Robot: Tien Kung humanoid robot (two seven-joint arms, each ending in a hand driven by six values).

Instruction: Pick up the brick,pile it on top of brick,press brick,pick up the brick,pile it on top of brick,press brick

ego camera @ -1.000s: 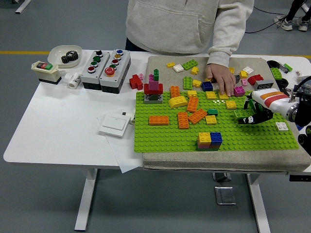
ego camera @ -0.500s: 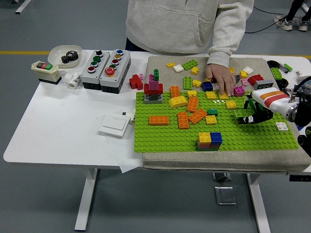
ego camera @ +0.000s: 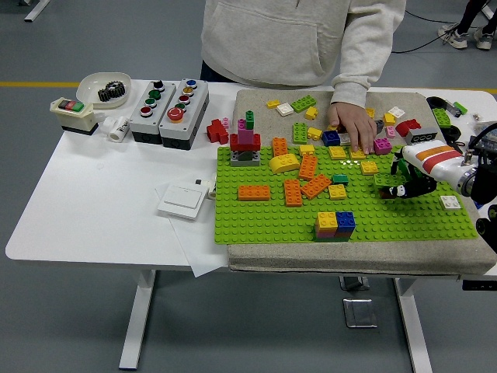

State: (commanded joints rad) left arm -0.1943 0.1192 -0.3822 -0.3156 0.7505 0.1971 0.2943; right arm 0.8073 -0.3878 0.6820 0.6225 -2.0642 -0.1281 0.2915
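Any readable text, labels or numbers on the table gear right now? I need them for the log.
None can be read.
Two grey button boxes: no legible marks by the buttons.
Cream switch box with red and green buttons: any print is too small.
White wall switch: blank as far as shows.
Bricks on the green baseplate: no print visible.

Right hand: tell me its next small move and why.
Probably lift. The right hand is curled low over a green brick on the green baseplate, seemingly gripping it; the yellow-and-blue stack to its left looks like a likely target.
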